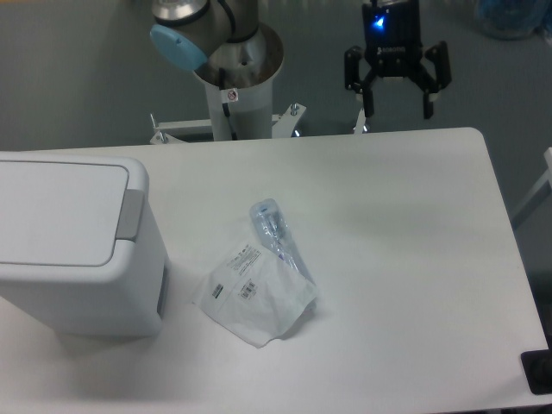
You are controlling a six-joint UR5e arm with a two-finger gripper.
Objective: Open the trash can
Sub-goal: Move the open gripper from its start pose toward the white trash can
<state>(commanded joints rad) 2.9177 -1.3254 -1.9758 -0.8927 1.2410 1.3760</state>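
Observation:
The trash can (73,246) is a large boxy white bin at the left of the table. Its flat white lid (56,211) is shut. A grey push-button strip (131,214) runs along the lid's right edge. My gripper (398,110) hangs in the air above the table's far edge, at the upper right, far from the bin. Its two black fingers are spread apart and hold nothing.
A clear plastic pouch (259,289) with a printed label lies on the table just right of the bin. The arm's base column (235,90) stands behind the table's far edge. The white table (414,259) ends at the right and front.

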